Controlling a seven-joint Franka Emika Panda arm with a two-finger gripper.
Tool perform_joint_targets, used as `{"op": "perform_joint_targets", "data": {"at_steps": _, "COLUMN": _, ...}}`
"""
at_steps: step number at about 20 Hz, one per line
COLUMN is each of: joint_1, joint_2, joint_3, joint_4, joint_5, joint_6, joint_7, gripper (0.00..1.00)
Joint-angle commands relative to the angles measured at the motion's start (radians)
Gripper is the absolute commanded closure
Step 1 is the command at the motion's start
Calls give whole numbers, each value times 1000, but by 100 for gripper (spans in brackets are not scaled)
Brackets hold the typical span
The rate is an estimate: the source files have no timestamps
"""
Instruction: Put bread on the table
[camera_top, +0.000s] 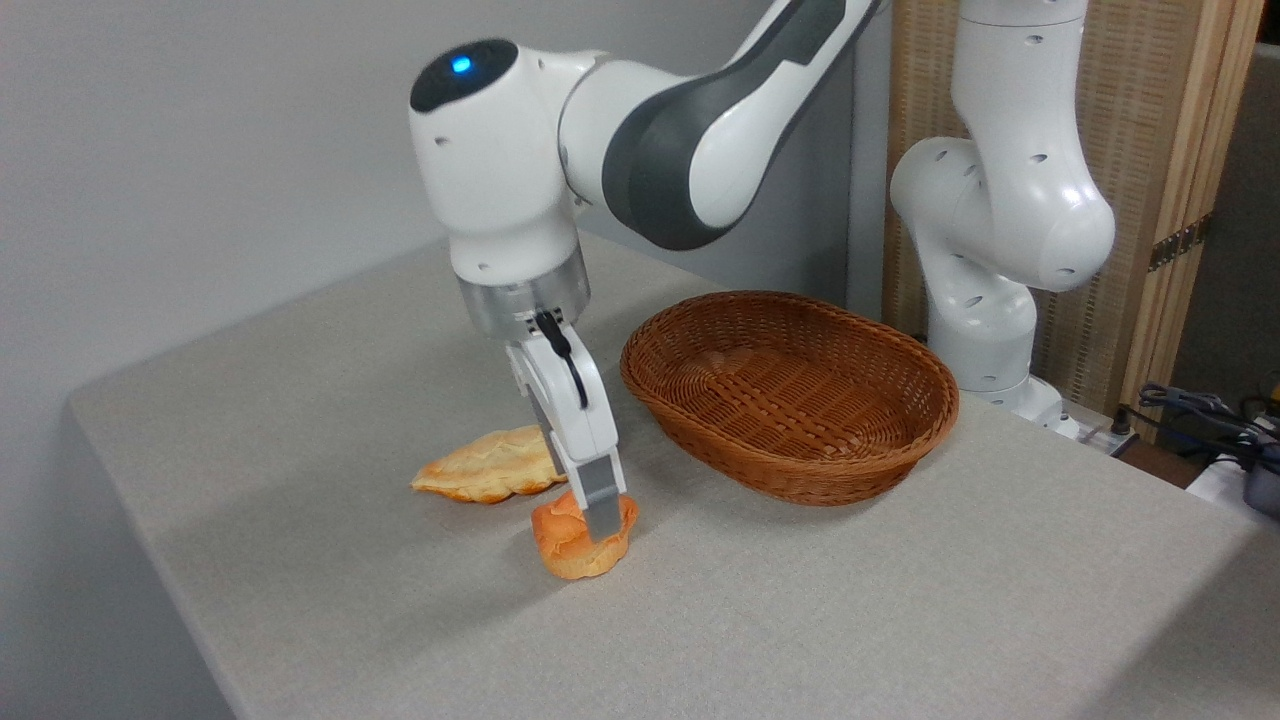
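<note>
The small round golden-orange bread (575, 545) rests on or just touches the grey table (800, 620), in front of the basket and a little to its left. My gripper (598, 527) comes down on it from above and is open around it; one grey fingertip (602, 505) shows across the bun's top, the other is hidden behind it.
A flat braided loaf (485, 468) lies on the table just left of and behind the bun, partly hidden by my gripper. The brown wicker basket (790, 395) stands to the right with nothing in it. The arm's white base (1000, 250) rises behind the basket.
</note>
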Motion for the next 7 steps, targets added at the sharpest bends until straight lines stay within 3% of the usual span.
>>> {"op": "perform_joint_targets", "data": {"at_steps": 1, "joint_1": -22, "joint_2": -10, "joint_3": -8, "joint_4": 96, "joint_5": -2, "joint_6": -3, "joint_7": -154, "gripper": 0}}
{"op": "perform_joint_targets", "data": {"at_steps": 5, "joint_1": -25, "joint_2": -25, "joint_3": -63, "joint_4": 132, "joint_5": 15, "joint_6": -10, "joint_7": -409, "gripper": 0}}
{"op": "perform_joint_targets", "data": {"at_steps": 7, "joint_1": -25, "joint_2": -31, "joint_3": -77, "joint_4": 132, "joint_5": 33, "joint_6": -11, "joint_7": -446, "gripper": 0}}
